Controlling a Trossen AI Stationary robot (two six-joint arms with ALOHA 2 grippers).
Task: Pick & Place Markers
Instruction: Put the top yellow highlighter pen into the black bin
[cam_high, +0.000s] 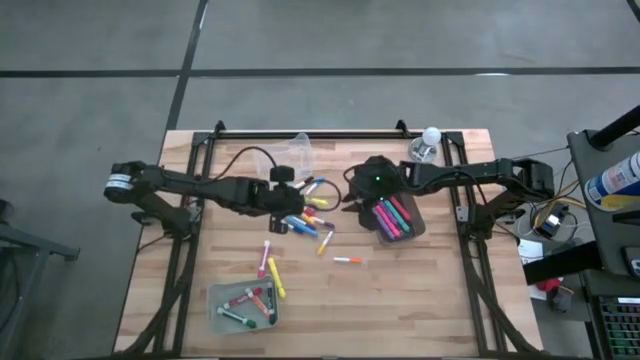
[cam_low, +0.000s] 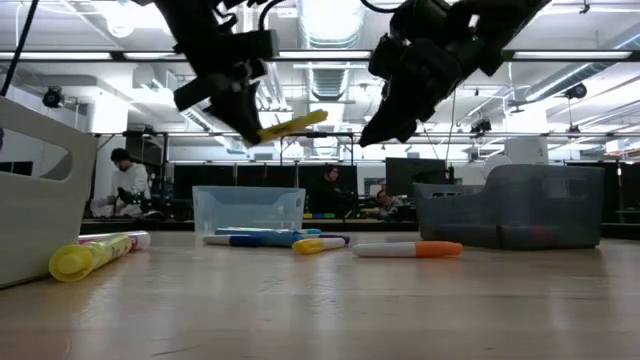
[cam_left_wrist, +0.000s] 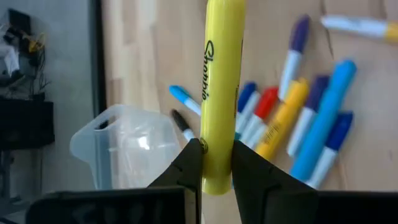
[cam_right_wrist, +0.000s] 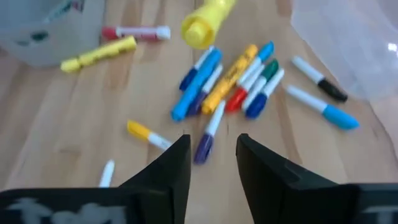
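A heap of markers (cam_high: 312, 212) in blue, red, yellow and purple lies at the table's middle. My left gripper (cam_left_wrist: 216, 168) hangs above the heap's left side, shut on a thick yellow marker (cam_left_wrist: 221, 74). That marker shows in the low view as a yellow bar (cam_low: 292, 125) high over the table. My right gripper (cam_right_wrist: 213, 158) hovers open over the heap's right side (cam_right_wrist: 230, 84), with nothing between its fingers. Loose yellow and pink markers (cam_high: 270, 265) and an orange-and-white one (cam_high: 347, 260) lie flat nearer the front. My left gripper pinches the yellow marker near one end (cam_left_wrist: 216, 134) between its two fingers. The fingers slant down from the table's left, and the marker runs on forward in line with them. It is lifted clear of the table and the heap, close to level, its free end (cam_low: 318, 118) slightly higher.
A grey bin (cam_high: 420, 225) holding pink markers stands right of the heap, under my right arm. A clear bin (cam_high: 215, 300) with several markers sits at the front left. Another clear container (cam_high: 300, 150) lies at the back. Bare wood shows at the front right.
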